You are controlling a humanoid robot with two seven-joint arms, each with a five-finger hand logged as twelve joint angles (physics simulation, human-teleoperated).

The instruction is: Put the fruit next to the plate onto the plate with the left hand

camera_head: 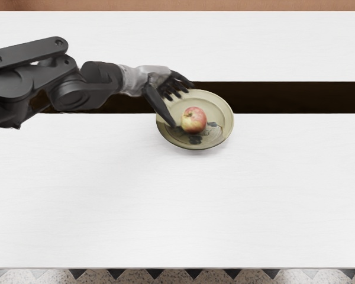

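White and faintly grained, the table [165,207] fills nearly the whole head view, its matte surface split by a long dark slot [296,97] running in from the right edge. A thin band of speckled floor [177,276] with dark triangles shows along the bottom.

The plate [225,112] sits at the near lip of that slot. It is round and shallow, with a dull olive glaze, a raised rim and a few dark painted marks on its face. The apple [194,120] rests on the plate, slightly left of its middle. It is round and smooth, red blushing into yellow, with a small dimple at the top.

The left arm [53,83] reaches in from the left edge, built of matte black blocky shells with rounded joints and a grey wrist. The left hand [163,89] hangs over the plate's upper left rim. Its dark fingers [178,86] are fanned apart and hold nothing. The long thumb [163,109] slants down to end just beside the apple's left side; whether it touches the skin cannot be told.
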